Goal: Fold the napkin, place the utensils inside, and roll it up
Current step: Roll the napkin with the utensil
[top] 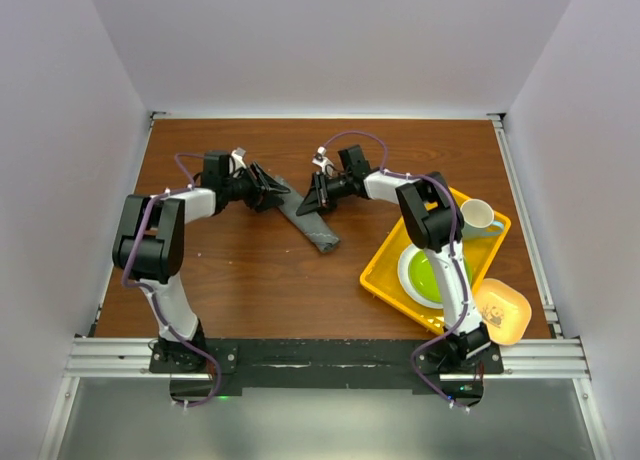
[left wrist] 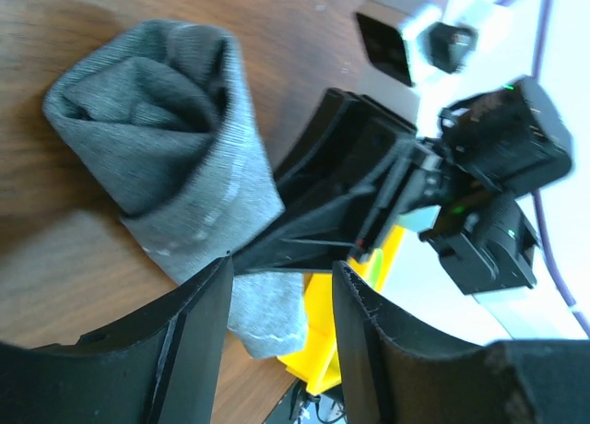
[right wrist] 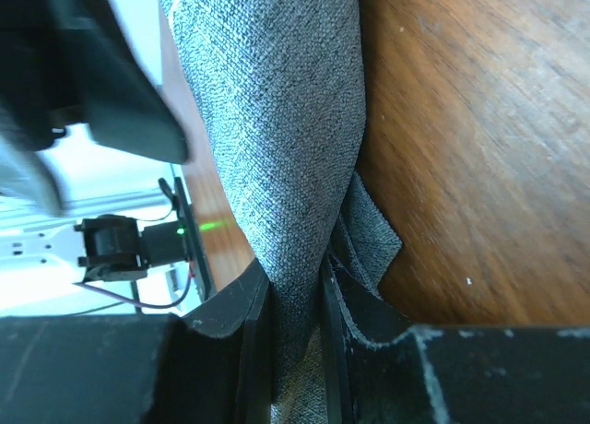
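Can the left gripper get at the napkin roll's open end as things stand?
Probably yes. The left gripper stands open right at that end of the napkin, nothing between them. The right gripper, shut on the cloth close by, leaves little room.

Robotics lab: white-walled enclosure [top: 330,40], aluminium rails [top: 330,357], wooden table [top: 260,280].

**No readable text in any view**

You will find no word, number or brand you can read here. The small yellow square dish [top: 512,316] at the near right carries a little dark print on its floor, too small to make out. The pale marks on the dark grey fabric napkin [left wrist: 171,143] in the left wrist view are stitching, not lettering.
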`<action>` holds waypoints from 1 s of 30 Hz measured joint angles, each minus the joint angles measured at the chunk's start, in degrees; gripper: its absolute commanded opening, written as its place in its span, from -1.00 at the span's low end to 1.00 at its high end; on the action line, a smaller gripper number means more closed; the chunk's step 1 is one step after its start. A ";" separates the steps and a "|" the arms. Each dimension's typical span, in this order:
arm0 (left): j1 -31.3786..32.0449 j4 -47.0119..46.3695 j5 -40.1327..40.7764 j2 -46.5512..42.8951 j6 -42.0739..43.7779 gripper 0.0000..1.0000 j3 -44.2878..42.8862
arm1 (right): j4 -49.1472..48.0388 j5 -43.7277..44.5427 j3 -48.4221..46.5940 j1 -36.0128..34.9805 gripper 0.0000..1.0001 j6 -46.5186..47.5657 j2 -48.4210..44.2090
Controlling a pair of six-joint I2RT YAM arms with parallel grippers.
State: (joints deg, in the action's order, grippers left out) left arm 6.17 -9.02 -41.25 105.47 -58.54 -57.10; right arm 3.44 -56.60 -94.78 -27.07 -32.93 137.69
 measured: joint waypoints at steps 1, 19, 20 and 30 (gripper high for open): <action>0.31 0.46 0.35 0.85 -0.09 0.03 -0.48 | -0.55 -0.61 0.00 0.26 -0.57 -0.50 0.33; 2.60 7.10 8.00 3.78 -0.20 0.03 -3.56 | 7.39 -1.40 -4.04 1.33 0.22 4.83 0.63; 2.60 7.10 8.07 4.04 -0.17 0.03 -3.56 | 9.35 -0.74 -4.90 1.27 0.24 6.01 0.46; 2.60 8.96 8.28 4.59 1.31 0.03 -5.35 | 25.57 13.99 -10.10 0.76 0.41 17.46 -3.76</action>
State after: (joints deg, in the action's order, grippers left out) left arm 8.78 -0.05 -32.97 110.06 -57.23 -62.46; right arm 29.02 -42.61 -104.88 -26.30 -15.46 133.93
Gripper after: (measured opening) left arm 0.515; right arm 0.686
